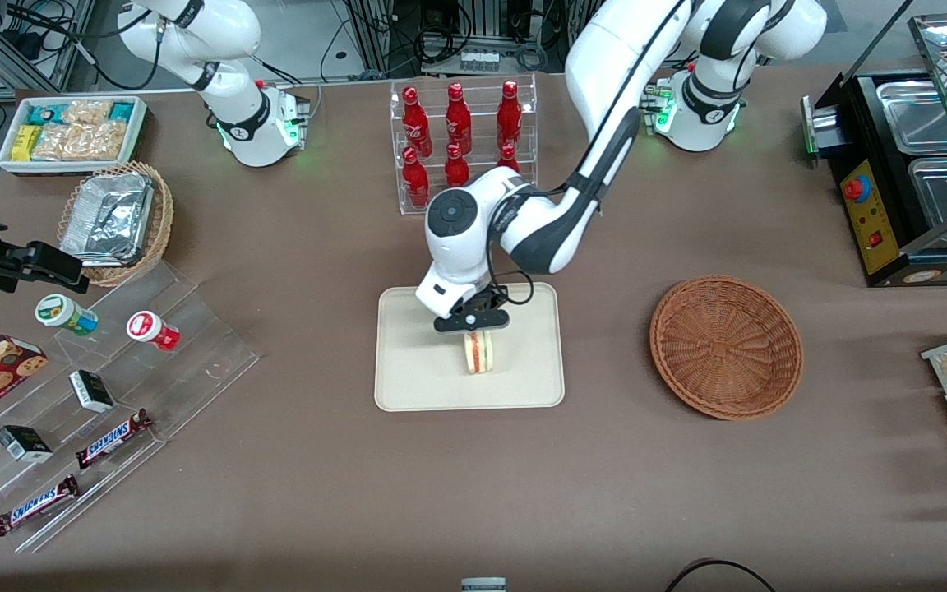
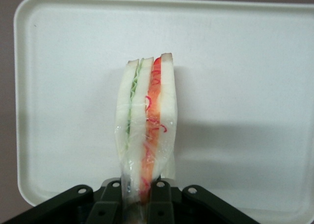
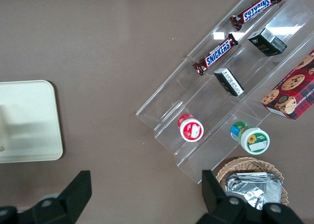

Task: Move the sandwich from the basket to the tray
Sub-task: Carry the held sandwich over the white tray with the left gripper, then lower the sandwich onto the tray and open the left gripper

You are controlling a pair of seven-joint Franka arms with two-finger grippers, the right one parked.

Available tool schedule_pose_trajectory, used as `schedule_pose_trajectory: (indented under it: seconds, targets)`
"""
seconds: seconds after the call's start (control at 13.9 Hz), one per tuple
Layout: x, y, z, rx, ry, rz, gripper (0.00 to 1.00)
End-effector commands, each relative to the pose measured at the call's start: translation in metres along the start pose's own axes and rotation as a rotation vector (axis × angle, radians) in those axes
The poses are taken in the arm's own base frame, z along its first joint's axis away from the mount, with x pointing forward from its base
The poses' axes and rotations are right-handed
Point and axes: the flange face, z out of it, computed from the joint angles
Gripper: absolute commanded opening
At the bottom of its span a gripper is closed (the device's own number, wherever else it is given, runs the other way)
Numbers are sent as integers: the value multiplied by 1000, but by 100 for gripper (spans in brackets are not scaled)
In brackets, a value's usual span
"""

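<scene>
Gripping the sandwich narrowly between its 2 fingers, the gripper is hanging over the tray, with the basket well apart sideways.

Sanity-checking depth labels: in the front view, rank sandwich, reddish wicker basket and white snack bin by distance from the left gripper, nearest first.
1. The triangular white-bread sandwich, pinched in the left gripper over the cream rectangular tray.
2. The round reddish-brown woven wicker basket, empty, toward the working arm's end of the table.
3. The white bin of snack packets, at the parked arm's end, farther from the front camera.
</scene>
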Motion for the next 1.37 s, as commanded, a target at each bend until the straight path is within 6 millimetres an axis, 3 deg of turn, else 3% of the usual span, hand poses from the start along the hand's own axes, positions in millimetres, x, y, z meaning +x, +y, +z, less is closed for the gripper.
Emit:
schedule_pose_trajectory:
  seconds: [0.0, 0.36, 0.43, 0.5, 0.72, 0.94, 1.08, 1.3]
  targets:
    - [3, 6, 6, 17, 28, 27, 0]
    - [1, 11, 17, 38, 63, 68, 4]
    - [1, 12, 19, 36, 63, 70, 56]
    - [1, 12, 20, 37, 64, 79, 93]
    - [10, 10, 0, 14, 76, 65, 99]
    - [23, 2, -42, -11, 91, 22, 99]
    - [40, -22, -86, -40, 43, -48, 99]
    - [63, -79, -167, -66, -35, -162, 99]
